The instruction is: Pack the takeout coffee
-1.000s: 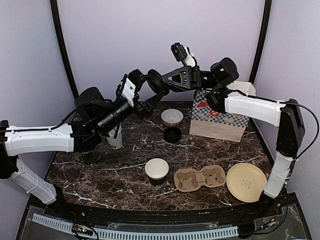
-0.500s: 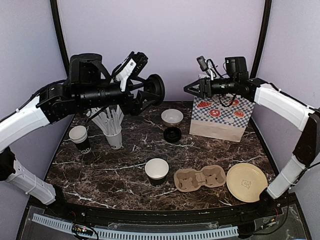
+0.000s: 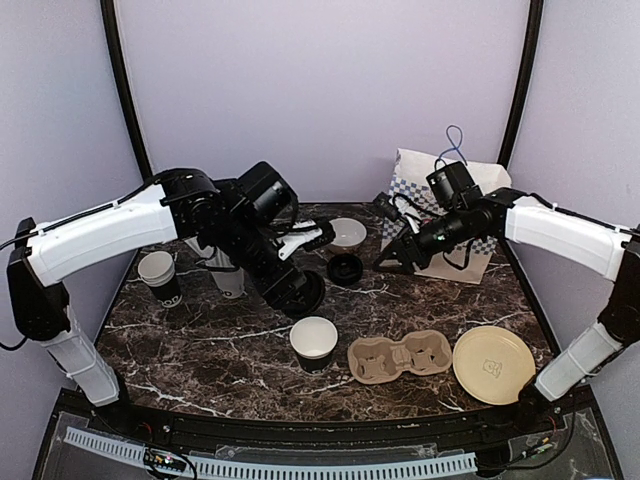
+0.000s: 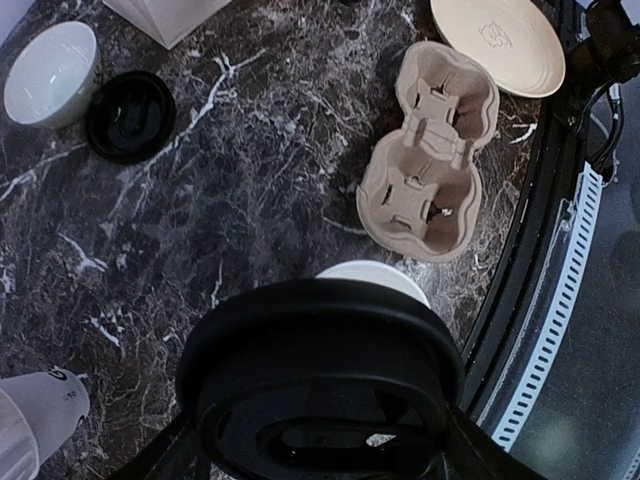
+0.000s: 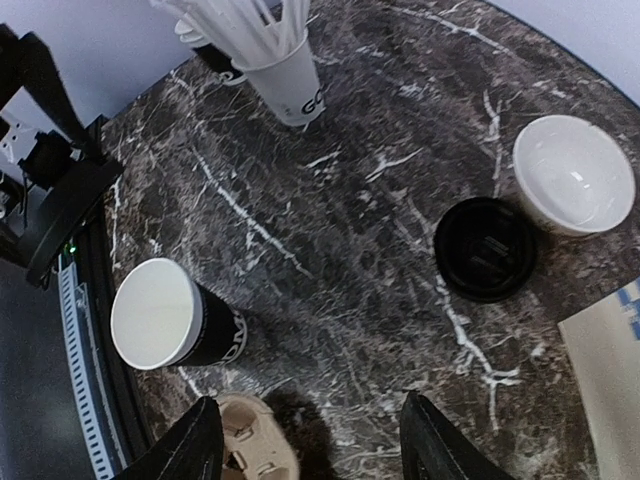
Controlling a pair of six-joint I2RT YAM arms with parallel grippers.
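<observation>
My left gripper (image 3: 301, 294) is shut on a round black lid (image 4: 320, 335), held tilted just above an open black paper cup (image 3: 313, 340) at the table's middle front. In the left wrist view only the cup's white rim (image 4: 378, 272) shows past the lid. A second black cup (image 3: 160, 276) stands open at the far left. Another black lid (image 3: 345, 268) lies on the table. My right gripper (image 3: 386, 263) hovers open beside that lid, nothing between its fingers (image 5: 196, 442). From the right wrist, the open cup (image 5: 170, 315) and the loose lid (image 5: 485, 248) lie below.
A brown two-cup carrier (image 3: 400, 357) and a beige round plate (image 3: 493, 363) lie at the front right. A white bowl (image 3: 347, 232) and a checkered paper bag (image 3: 445, 245) stand at the back. A white cup of white sticks (image 5: 285, 70) stands back left.
The lid passed from between both grippers, held high, to the left one alone. The left arm swung down over the open cup. The right gripper opened and dropped toward the loose lid.
</observation>
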